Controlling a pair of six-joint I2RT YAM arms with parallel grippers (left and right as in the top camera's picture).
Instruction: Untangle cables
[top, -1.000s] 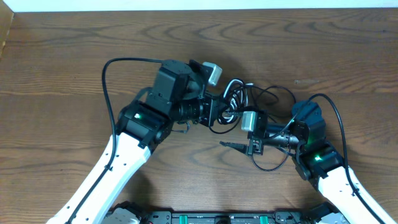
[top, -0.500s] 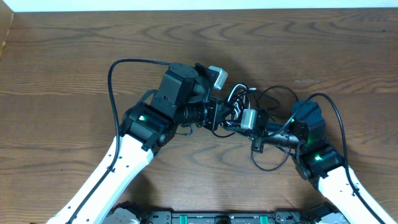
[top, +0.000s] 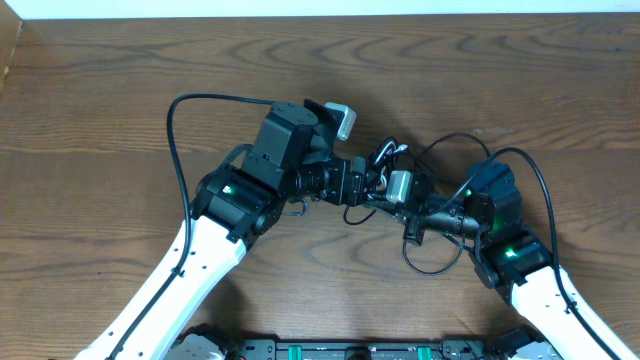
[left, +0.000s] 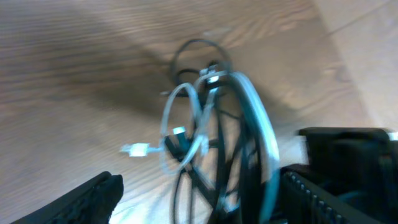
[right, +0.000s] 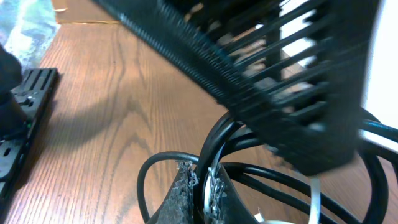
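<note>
1. the left gripper (left: 208, 196) has its fingers (left: 93, 196) spread wide, one at each lower corner of its wrist view.
2. the cables (left: 205, 124), white and black loops bunched together, stand in the gap between those fingers.
3. the right gripper (right: 200, 186) has its fingertips (right: 185, 182) pressed almost together, pinching one black strand of the cables.
4. seen from overhead, the cables (top: 385, 165) sit between both grippers, mid wooden table (top: 120, 100).
</note>
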